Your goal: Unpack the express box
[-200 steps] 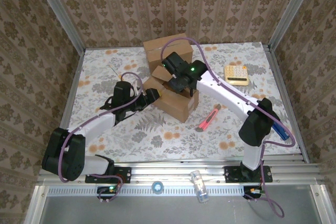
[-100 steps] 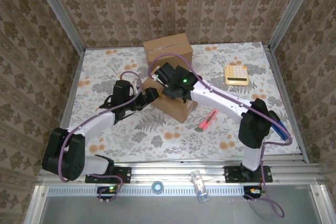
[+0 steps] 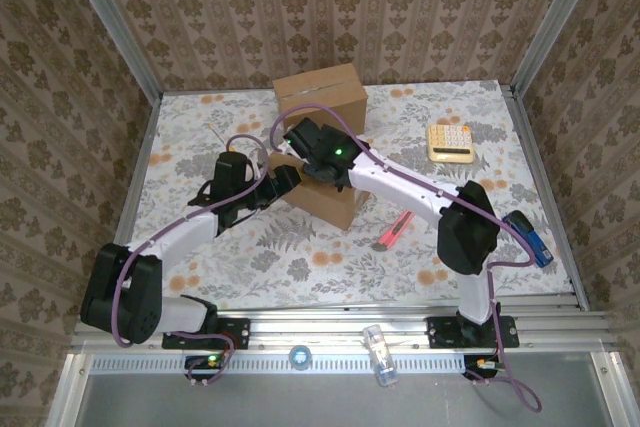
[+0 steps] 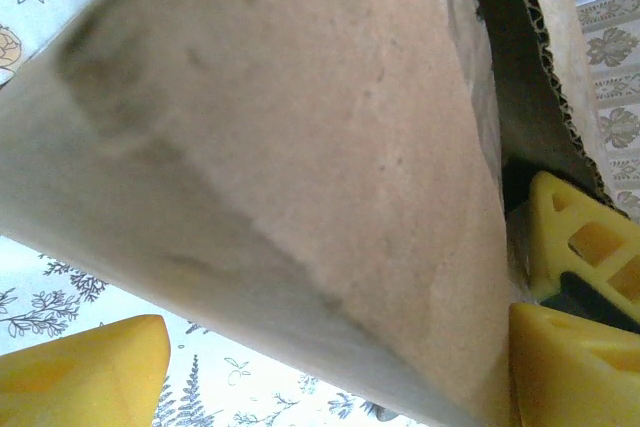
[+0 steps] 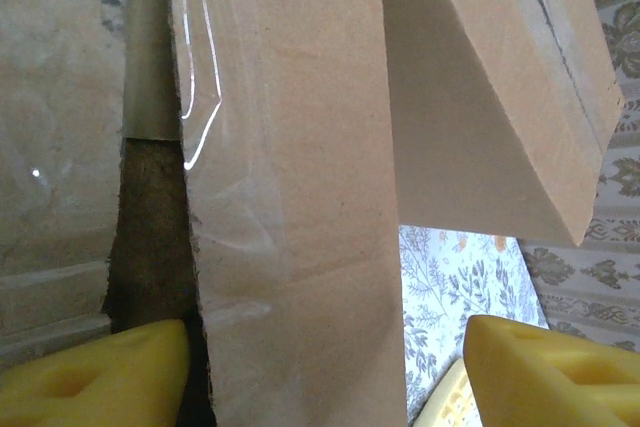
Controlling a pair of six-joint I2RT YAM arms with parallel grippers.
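At the express box (image 3: 333,207) — left fingers (image 4: 80,372) apart.

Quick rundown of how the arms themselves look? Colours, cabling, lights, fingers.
The left arm and right arm have white link shells with black joint housings. A purple cable loops along each. A green light glows on the right arm's wrist, and a blue stapler lies on the table beside its elbow. The fingers are yellow, with cut-outs.

From above, my right arm (image 3: 400,179) covers much of the brown cardboard box (image 3: 335,207); its dark inside (a narrow slot) shows me nothing, and its wall blurs.
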